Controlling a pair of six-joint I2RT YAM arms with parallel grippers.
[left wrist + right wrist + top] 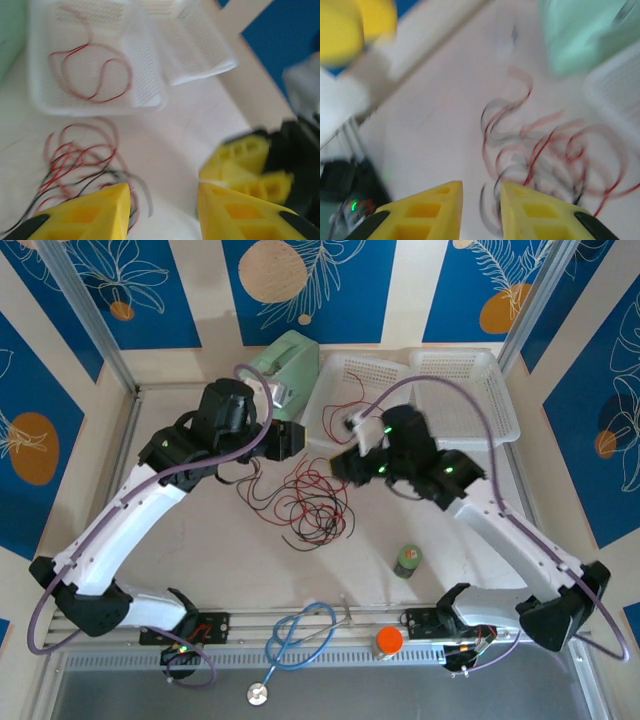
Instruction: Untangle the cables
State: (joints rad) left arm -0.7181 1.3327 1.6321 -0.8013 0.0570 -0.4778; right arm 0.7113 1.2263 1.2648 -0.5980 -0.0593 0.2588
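Top external: cables (305, 502), unreadable green container (408, 561)

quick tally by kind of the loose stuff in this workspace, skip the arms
white baskets: 2
red and black cable tangle: 1
mint green box: 1
blue stethoscope: 1
small green can: 1
orange round cap: 1
total: 7

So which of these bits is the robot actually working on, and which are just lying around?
Job in hand: cables, red and black, tangled together.

Lying about: empty basket; stethoscope; mint-green case; green jar; orange cap.
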